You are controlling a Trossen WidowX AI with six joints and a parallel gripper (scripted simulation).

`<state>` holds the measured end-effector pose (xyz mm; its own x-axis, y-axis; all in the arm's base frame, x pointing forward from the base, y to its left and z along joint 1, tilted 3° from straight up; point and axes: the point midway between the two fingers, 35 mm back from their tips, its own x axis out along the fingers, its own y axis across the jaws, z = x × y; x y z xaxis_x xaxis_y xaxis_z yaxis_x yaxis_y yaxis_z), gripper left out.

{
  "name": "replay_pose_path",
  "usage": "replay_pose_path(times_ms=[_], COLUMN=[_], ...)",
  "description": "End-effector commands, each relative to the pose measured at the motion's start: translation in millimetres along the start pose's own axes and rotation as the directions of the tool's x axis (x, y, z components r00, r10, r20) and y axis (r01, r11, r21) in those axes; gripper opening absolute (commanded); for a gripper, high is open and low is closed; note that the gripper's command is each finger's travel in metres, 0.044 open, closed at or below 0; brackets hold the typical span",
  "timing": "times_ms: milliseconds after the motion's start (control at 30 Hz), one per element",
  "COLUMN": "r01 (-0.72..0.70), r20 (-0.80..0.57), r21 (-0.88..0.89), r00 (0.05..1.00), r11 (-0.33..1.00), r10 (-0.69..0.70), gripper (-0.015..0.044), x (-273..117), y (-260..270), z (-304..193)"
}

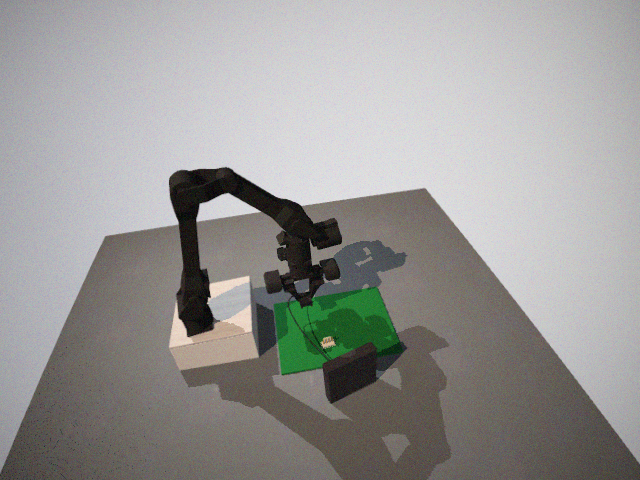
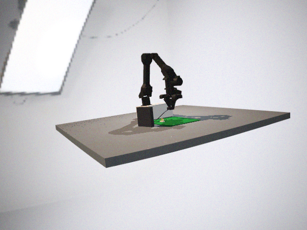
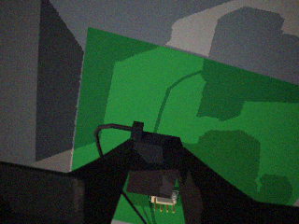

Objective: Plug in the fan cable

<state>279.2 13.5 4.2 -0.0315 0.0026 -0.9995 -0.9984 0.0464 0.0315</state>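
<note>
Gripper, black with two tapering fingers (image 1: 306,301) (image 2: 170,107), closed on a small dark box-shaped plug (image 1: 306,304) (image 2: 170,108) (image 3: 151,183), seen from the top above the flat green rectangular board (image 1: 294,356) (image 2: 183,120) (image 3: 135,93). Toward five o'clock from the plug, the cream four-pin header (image 1: 327,342) (image 2: 162,121) (image 3: 163,200); further toward five, the upright dark slab-shaped fan (image 1: 351,374) (image 2: 145,116). Probably light, rigid and easy to carry at this grip, with more drag from the thin black cable (image 1: 305,332) (image 2: 161,114) (image 3: 112,125) than from weight.

From the exterior, held raised and apart from the board, header toward seven o'clock. Cable running down toward the fan; likely flexible, so best kept slack to avoid twisting the plug.

At the wrist, gripped across two opposite side faces, a sound place to hold for pushing down. Cable leaving near the plug's eleven o'clock corner, better never pinched or pulled. Brass-coloured pins toward five o'clock, probably easy to bend; square alignment needed before pressing. Smooth-looking sides, possibly prone to slip under the push.
</note>
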Motion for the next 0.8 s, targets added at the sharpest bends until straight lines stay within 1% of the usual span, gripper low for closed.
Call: replay_pose_path(times_ms=[0, 100, 233, 500, 767], r01=[0.005, 0.004, 0.005, 0.007, 0.009], r20=[-0.006, -0.006, -0.006, -0.006, -0.007], r21=[0.005, 0.005, 0.028, 0.295, 0.545], r00=[1.0, 1.0, 1.0, 1.0, 1.0], r11=[1.0, 1.0, 1.0, 0.955, 0.838], r10=[-0.005, -0.004, -0.004, -0.006, -0.007], gripper=[0.0, 0.0, 0.0, 0.0, 0.0], x=[-15, -22, -23, -24, -25], y=[0, 1, 1, -11, -22], z=[-1, -1, -1, -4, -6])
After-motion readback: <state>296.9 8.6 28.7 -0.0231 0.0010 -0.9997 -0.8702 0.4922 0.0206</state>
